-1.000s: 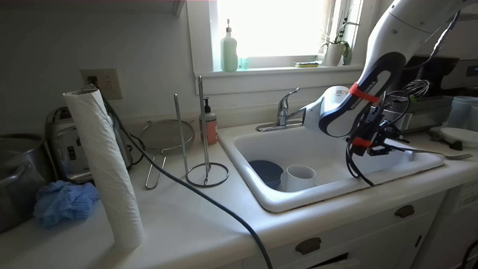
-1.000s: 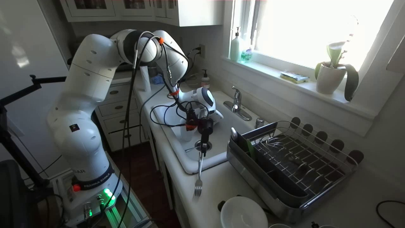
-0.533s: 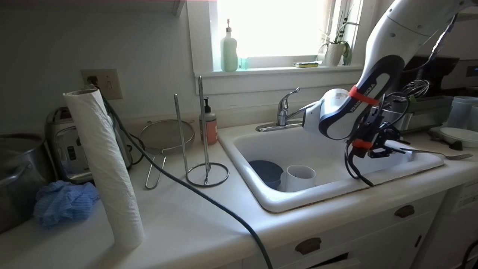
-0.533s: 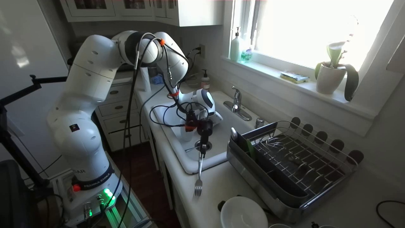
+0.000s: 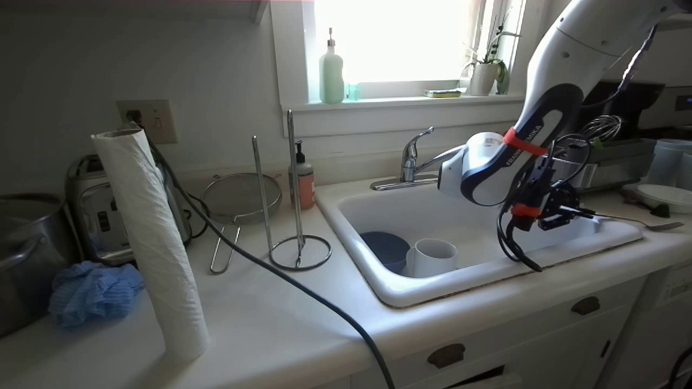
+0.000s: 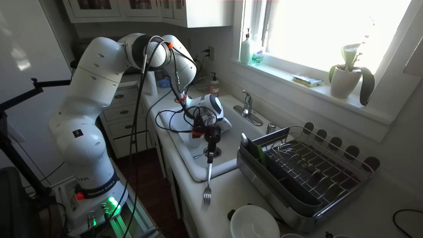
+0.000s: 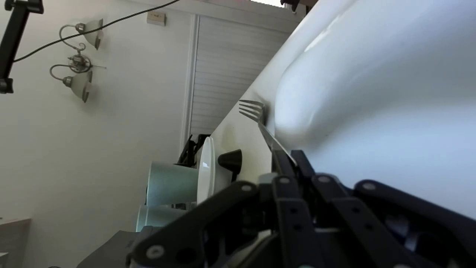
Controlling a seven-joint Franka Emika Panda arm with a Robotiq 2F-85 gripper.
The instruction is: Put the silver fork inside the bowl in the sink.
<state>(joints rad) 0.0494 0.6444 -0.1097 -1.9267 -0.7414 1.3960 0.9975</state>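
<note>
Outward from hand (image 7: 292,158), silver fork (image 7: 269,137), handle pinched, tines farthest away

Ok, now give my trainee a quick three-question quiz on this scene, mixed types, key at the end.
1. By which part is the tool gripping the fork?
2. What stands beside the bowl in the sink: (a) toaster, (b) mug, (c) strainer?
3. True or false: the fork's tines are over the bowl.

Key:
1. The handle.
2. (b), the mug.
3. False: they are past the sink's edge, over the counter.
</note>
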